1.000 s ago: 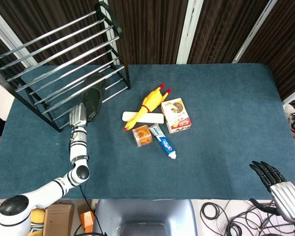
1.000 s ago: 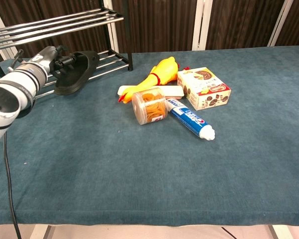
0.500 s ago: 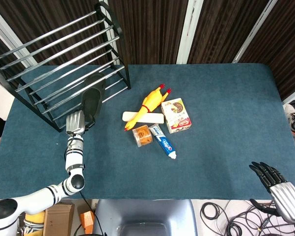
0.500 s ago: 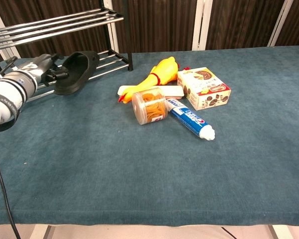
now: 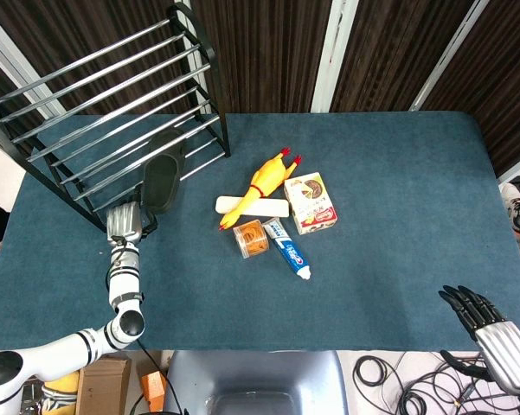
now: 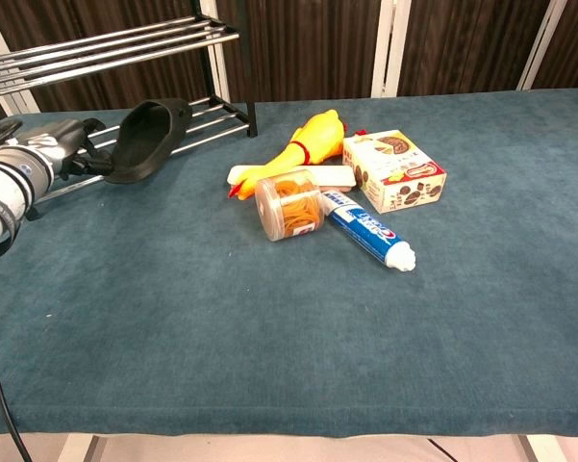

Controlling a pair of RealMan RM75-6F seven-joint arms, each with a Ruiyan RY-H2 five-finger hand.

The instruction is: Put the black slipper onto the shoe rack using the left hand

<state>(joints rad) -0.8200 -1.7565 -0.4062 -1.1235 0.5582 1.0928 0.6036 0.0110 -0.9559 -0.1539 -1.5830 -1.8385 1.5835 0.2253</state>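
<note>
The black slipper [image 5: 162, 177] [image 6: 149, 140] lies tilted on the lowest rails of the shoe rack [image 5: 104, 104] [image 6: 106, 43], its near end down towards the table. My left hand [image 5: 124, 223] [image 6: 50, 156] hovers just to the slipper's near-left with nothing in it. Its fingertips [image 6: 94, 162] point at the slipper's near end, and I cannot tell if they touch it. My right hand [image 5: 491, 323] hangs beyond the table's front right corner with its fingers spread, holding nothing; the chest view does not show it.
In the middle of the blue table [image 5: 389, 199] lie a yellow rubber chicken [image 5: 268, 177], a white bar [image 5: 252, 207], a snack box [image 5: 311, 202], a toothpaste tube [image 5: 287, 249] and a small clear jar [image 5: 251, 238].
My left hand has let go of the slipper and drawn back to the left and towards me. The slipper stays on the rack's lowest rails. The right hand has not moved.
</note>
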